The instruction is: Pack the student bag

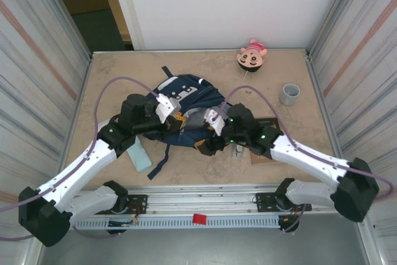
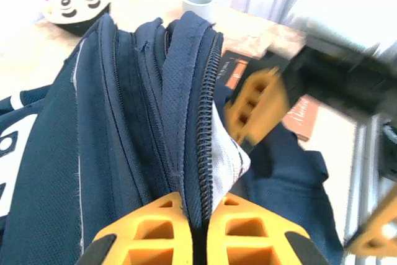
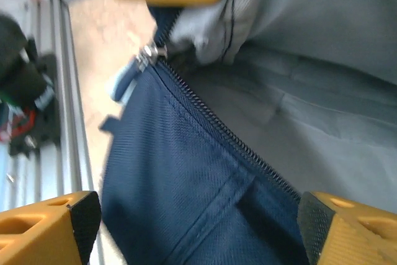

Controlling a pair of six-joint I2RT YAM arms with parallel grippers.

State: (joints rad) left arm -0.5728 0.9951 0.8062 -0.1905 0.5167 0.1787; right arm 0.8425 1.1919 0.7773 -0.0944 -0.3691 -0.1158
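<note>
Left wrist view is showing the left gripper (image 2: 197, 224) clamping shut on the zip edge (image 2: 208, 122) of the student bag (image 2: 118, 128), which is lying mid-table (image 1: 205, 66). Meanwhile the right gripper (image 3: 198, 218) is standing wide open astride the fabric, holding nothing. Risk: 1 pinch slipping, opening sagging shut

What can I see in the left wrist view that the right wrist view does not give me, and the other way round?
Left wrist view: the left gripper shut on the zipper edge of the student bag, a doll face, a grey cup and a brown book. Right wrist view: the zipper pull, the grey lining and a metal rail. Both: the navy bag, its zipper teeth and the open right gripper.
</note>
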